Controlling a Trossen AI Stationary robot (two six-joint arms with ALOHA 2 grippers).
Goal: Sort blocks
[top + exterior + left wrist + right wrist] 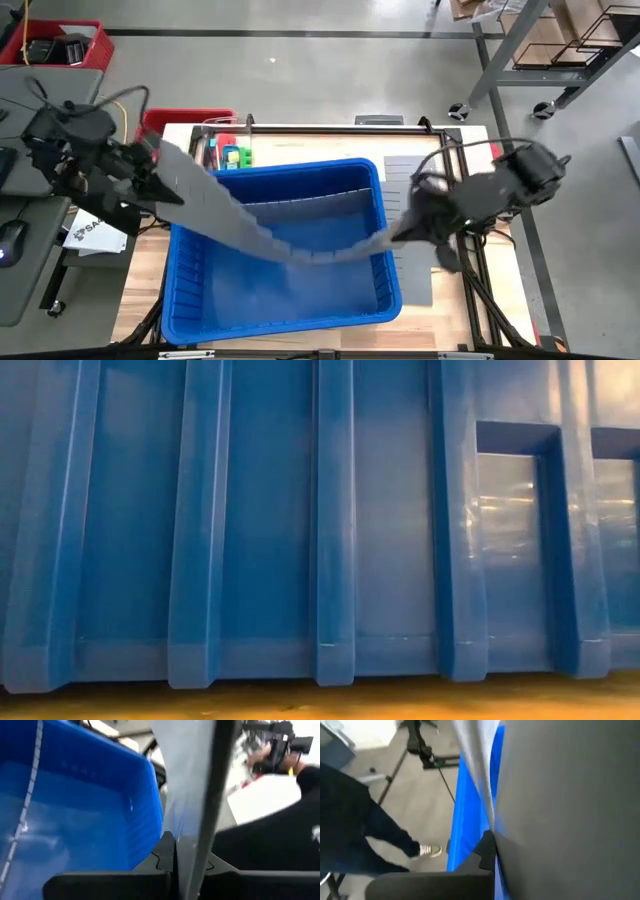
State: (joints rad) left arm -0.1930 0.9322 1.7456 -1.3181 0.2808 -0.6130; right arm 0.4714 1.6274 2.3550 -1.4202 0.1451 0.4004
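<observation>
A: High view, item one: blue bin [190,290] on the desk [140,270]. A long grey divider panel [240,222] spans it slantwise, sagging in the middle, held above the bin's floor.

B: Who holds it?

A: Both arms. Left gripper [152,183], beyond the bin's left rim, fingers clenched on the panel's left end. Right gripper [405,232], at the bin's right rim, fingers clenched on the other end. Wrist views agree: each pair of fingers pinches the panel's edge.

B: Item two, the blocks?

A: A small cluster [232,156], yellow, green, teal and red showing, in a tray on the desk just behind the bin's far wall. None visible inside the bin.

B: Other stock?

A: A second panel stands across the bin; flat grey pieces [410,172] lie on the desk to its right.

B: Progress?

A: Early, by appearance. The dividers are not yet all seated; the sorting looks unstarted.
</observation>
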